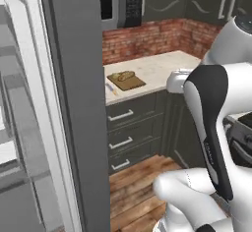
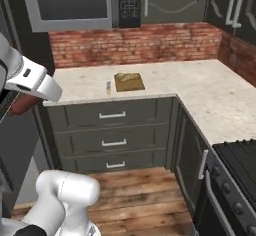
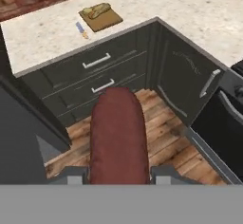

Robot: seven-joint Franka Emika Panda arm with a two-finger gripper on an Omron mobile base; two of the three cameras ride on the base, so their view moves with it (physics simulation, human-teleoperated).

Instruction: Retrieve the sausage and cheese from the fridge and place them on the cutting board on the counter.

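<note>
Between the 2 dark fingertips at the bottom of the hand view, the pincer [image 3: 117,174] is clamped on the sausage [image 3: 118,135], its jaws pressed against the link's 2 sides near the end closest to the camera. The sausage is dark red-brown with a rounded far end, and its long axis runs straight away from the hand, pointing out over the wooden floor [image 3: 161,137] toward the dark drawers [image 3: 102,71] under the desk [image 3: 42,38]. It hangs in the air, well apart from the desk. In the right base view a red-brown shape, probably the same sausage [image 2: 24,105], shows just under the white wrist at the left edge, though little of it can be made out there.

On the desk the cutting board [image 3: 100,18] lies flat, well apart from the pincer, with its long sides running roughly away from the desk's front edge in the right base view. A tan-orange roll [image 3: 98,10] rests on top of the board toward its back part. Just beside the board lies a small knife [image 3: 80,29] with a blue blade and an orange handle, apart from the board. The fridge [image 1: 78,103] stands at the left of the left base view, its door [image 1: 34,128] swung open.
</note>
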